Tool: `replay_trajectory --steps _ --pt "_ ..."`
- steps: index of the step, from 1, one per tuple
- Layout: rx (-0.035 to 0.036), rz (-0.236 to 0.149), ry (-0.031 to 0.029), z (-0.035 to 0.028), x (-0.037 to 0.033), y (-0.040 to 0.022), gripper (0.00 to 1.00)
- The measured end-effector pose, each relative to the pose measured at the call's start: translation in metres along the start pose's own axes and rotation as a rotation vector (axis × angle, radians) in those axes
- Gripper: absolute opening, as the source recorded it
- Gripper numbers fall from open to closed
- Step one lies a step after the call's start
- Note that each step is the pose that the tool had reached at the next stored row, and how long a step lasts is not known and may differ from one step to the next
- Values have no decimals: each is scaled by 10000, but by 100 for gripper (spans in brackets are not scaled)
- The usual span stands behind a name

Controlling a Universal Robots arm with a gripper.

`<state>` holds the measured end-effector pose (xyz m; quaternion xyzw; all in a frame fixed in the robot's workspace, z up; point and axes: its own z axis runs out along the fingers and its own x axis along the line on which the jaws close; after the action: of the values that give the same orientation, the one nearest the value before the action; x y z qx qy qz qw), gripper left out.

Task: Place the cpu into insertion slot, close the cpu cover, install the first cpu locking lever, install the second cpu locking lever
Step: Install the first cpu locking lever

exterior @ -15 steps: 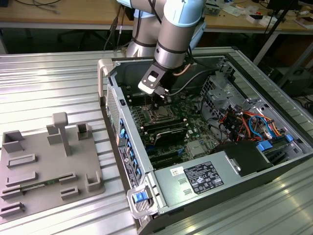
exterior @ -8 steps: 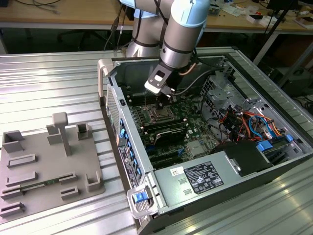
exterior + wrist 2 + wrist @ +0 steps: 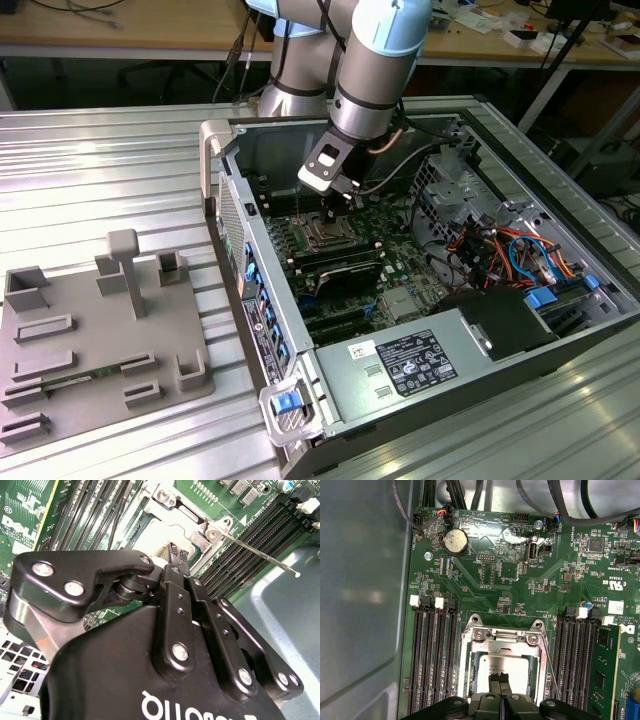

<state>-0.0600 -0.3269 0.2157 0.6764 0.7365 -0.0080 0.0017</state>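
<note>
The insertion slot [image 3: 468,666] sits on the green motherboard between rows of black memory slots. The cpu [image 3: 487,666] lies in it, its silver-grey top showing through the square opening of the cpu cover [image 3: 501,636]. The cover lies flat over the slot. My gripper [image 3: 501,679] hangs right over the cpu, fingertips [image 3: 175,555] pressed together and nothing between them. A thin metal locking lever [image 3: 260,555] sticks out free from the slot's corner, and it shows as a wire [image 3: 549,662] beside the cover. In the exterior view the gripper [image 3: 335,210] is inside the open computer case above the slot [image 3: 325,237].
The case walls [image 3: 232,190] surround the board. Cable bundles [image 3: 500,250] and a power supply [image 3: 420,360] lie toward the exterior view's right. A memory module [image 3: 602,670] stands near the slot. A grey fixture plate [image 3: 90,330] lies on the table at the exterior view's left.
</note>
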Motion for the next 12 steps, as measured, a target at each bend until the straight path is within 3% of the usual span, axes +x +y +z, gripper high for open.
replay_trajectory --steps 8,12 --pt "0 0 0 -1 0 2 11" --pt "0 0 0 -41 -1 1 11"
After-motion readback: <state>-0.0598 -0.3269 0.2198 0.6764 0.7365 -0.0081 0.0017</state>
